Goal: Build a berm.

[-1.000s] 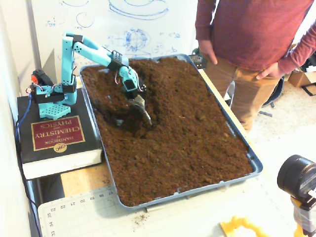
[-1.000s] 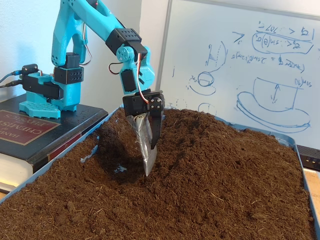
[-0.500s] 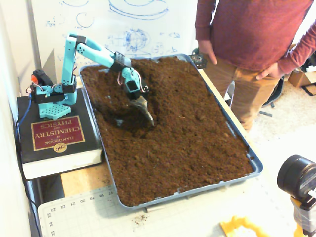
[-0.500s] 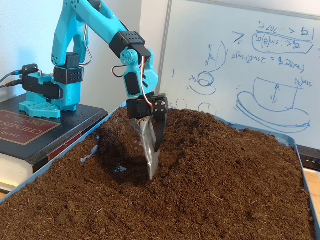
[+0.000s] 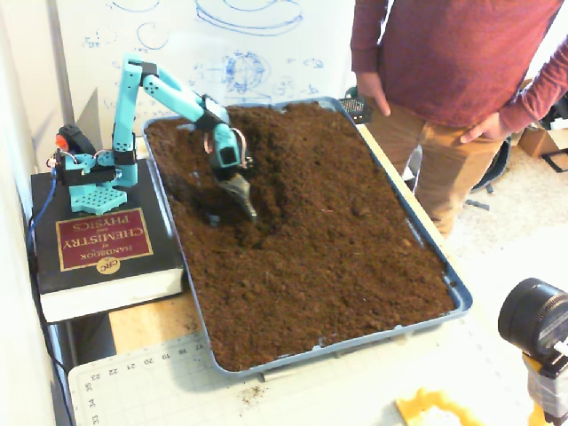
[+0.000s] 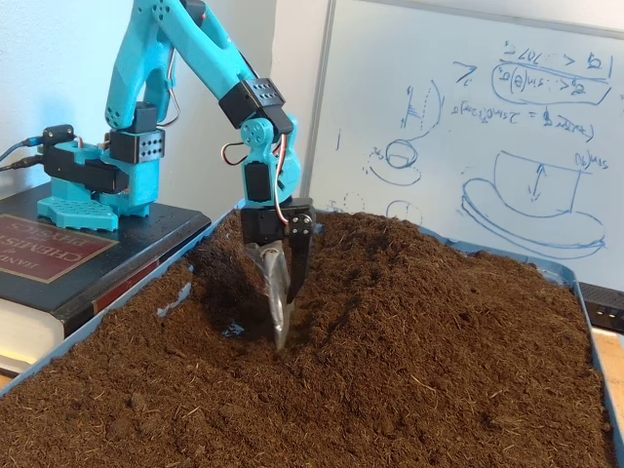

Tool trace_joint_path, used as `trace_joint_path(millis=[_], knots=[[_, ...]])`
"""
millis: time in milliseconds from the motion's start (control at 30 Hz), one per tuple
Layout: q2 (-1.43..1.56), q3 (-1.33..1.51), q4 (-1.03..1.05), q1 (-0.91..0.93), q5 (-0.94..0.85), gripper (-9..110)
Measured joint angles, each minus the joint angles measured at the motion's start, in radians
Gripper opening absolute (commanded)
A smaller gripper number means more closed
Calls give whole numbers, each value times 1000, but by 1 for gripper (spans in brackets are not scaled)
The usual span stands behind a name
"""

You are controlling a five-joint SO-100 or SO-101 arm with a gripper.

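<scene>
A blue tray (image 5: 459, 293) is filled with loose dark-brown soil. The berm (image 5: 288, 173) is a low raised ridge just right of the gripper in a fixed view; in the other it rises with a sloping side (image 6: 390, 278). My gripper (image 5: 247, 206) points straight down, and its metal scoop finger (image 6: 279, 307) has its tip in the soil at the foot of that slope. The black finger (image 6: 303, 255) lies close against the scoop and nothing is held. A darker dug-out hollow (image 5: 200, 191) lies left of the gripper, with a bare blue spot of tray floor (image 6: 232, 330).
The arm's base (image 5: 93, 173) stands on a thick black book (image 5: 98, 244) left of the tray. A person (image 5: 444, 71) stands at the tray's far right side. A camera (image 5: 537, 319) sits at the bottom right. A whiteboard (image 6: 507, 127) stands behind.
</scene>
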Motion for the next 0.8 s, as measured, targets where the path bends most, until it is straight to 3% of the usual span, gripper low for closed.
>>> trace_joint_path(millis=[300, 800], knots=[[103, 112, 5, -9, 23, 1], [-84, -272, 6, -11, -3, 1]])
